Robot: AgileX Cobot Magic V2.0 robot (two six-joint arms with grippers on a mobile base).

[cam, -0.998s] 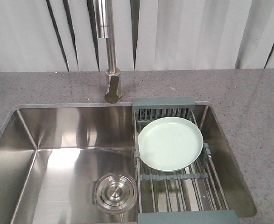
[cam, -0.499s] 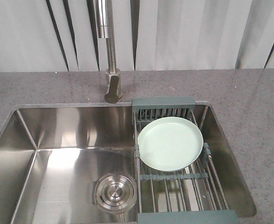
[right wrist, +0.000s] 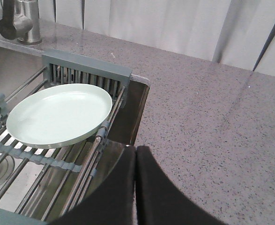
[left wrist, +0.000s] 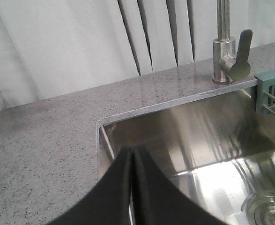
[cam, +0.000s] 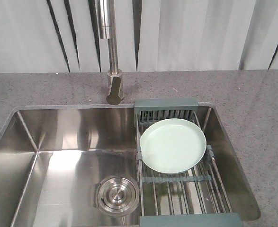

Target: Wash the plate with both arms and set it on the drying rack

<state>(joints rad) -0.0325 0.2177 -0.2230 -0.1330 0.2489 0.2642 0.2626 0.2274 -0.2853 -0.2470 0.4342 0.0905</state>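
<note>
1. My left gripper (left wrist: 131,154) ends in two matte black fingers, broad at the base and tapering to a point.
2. My right gripper (right wrist: 136,152) looks the same: two smooth black fingers, plain and unmarked, split by a thin seam.

A smooth, faintly glossy mint plate (right wrist: 58,114) lies on steel rods of the drying rack (right wrist: 88,161), left of the matt black right pincer (right wrist: 136,154). Brushed steel sink (left wrist: 212,136) gleams beyond the left pincer (left wrist: 131,157), bordered by speckled grey stone-look counter (left wrist: 39,140).
</note>
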